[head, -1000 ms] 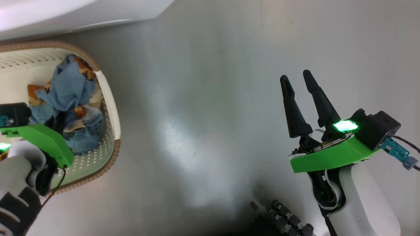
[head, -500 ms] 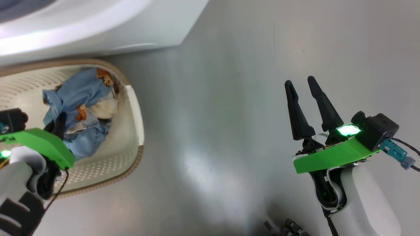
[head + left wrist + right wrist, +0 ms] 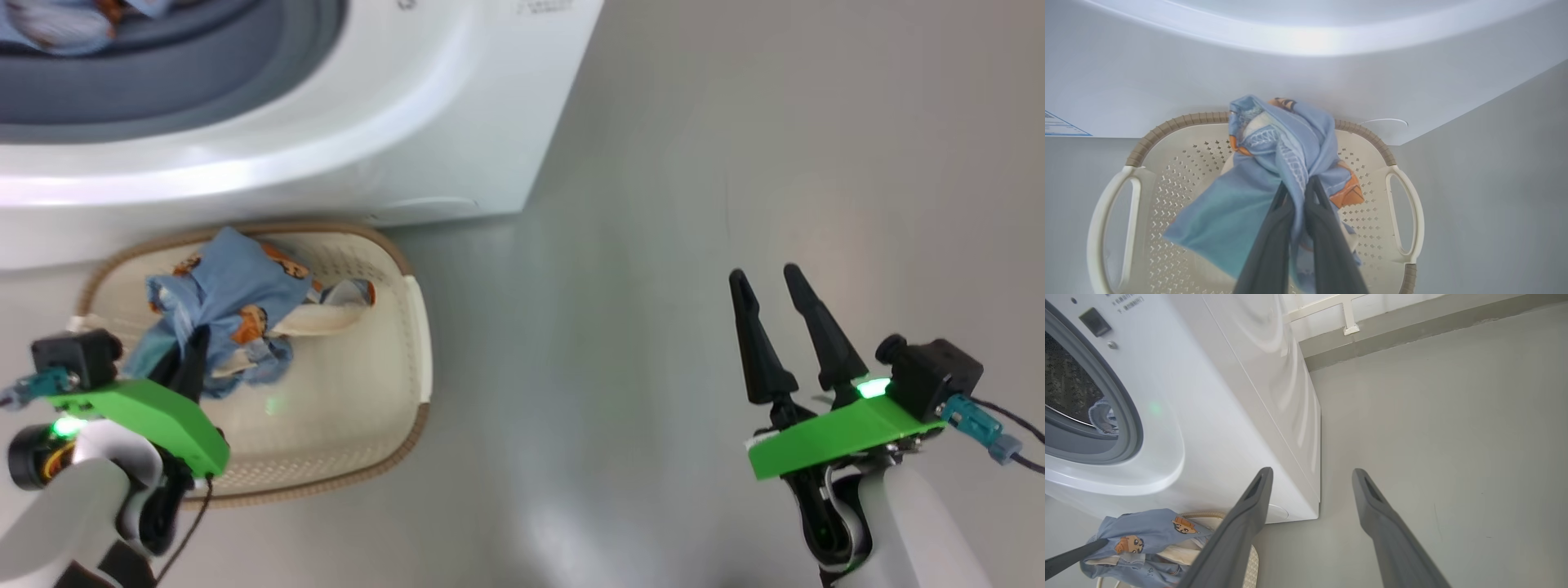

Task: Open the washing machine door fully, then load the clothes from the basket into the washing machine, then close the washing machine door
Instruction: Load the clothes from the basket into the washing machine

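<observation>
The left claw (image 3: 1296,185), pinched shut on the clothes (image 3: 1290,139), has lifted them above the back rim of the basket (image 3: 1180,120). The head now tilts up towards the washer (image 3: 424,106), so loading looks next. Right claw (image 3: 762,271) gapes, empty.

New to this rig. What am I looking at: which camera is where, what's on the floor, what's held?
It is a two-armed wheeled robot; each arm ends in a gripper with two long dark fingers. One picture is from its head, looking down; the other two are from wrist cameras, looking along the fingers. On the grey floor stand a big white front-loading washing machine and a cream perforated plastic basket with a brown rim. The left gripper is shut on a light-blue garment with orange cartoon prints, over the basket. The right gripper is open, holding nothing.
</observation>
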Motion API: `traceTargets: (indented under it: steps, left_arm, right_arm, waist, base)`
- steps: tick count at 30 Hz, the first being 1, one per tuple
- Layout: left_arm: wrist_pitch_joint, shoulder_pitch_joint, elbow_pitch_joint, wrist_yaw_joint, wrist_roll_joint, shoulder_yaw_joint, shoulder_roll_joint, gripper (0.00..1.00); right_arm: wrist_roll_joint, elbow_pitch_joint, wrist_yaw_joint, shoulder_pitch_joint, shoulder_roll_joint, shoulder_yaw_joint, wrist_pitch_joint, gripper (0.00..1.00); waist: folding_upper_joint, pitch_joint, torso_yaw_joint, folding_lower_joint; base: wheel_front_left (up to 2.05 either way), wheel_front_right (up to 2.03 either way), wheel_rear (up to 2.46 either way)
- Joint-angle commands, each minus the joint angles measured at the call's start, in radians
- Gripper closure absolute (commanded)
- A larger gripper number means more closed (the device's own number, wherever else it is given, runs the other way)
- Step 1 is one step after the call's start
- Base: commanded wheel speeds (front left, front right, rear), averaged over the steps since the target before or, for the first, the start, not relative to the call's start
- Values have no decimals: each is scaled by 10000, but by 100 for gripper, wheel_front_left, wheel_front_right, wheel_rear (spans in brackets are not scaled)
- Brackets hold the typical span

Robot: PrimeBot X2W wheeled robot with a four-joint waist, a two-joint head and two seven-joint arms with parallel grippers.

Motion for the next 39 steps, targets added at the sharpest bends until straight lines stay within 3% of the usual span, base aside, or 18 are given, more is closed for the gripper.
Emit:
traceTargets:
  steps: [1,13,25,39]
  left_arm:
    - [-133,313,-272,-16,366,595,281,100]
    - [-133,1924,-1829,-16,2636,2903,-342,100]
    - [-133,3808,-3938,-16,4623,4962,-825,100]
    - [-133,6359,-6441,-16,5813,7096,-1929,100]
  right_arm:
    - [-154,-117,16,381,22,160,-118,0]
    - [-275,31,16,1245,-261,-115,-118,0]
    - [-123,-59,16,2042,-674,-222,-118,0]
    - [-66,-230,16,2734,-762,-433,-118,0]
  waist:
    - [0,-1022,674,0]
    - [0,-2630,1191,0]
    - [0,-3456,1386,0]
    - [0,-3891,1329,0]
  base:
    - [0,0,0]
    - [0,0,0]
    - [0,0,0]
    - [0,0,0]
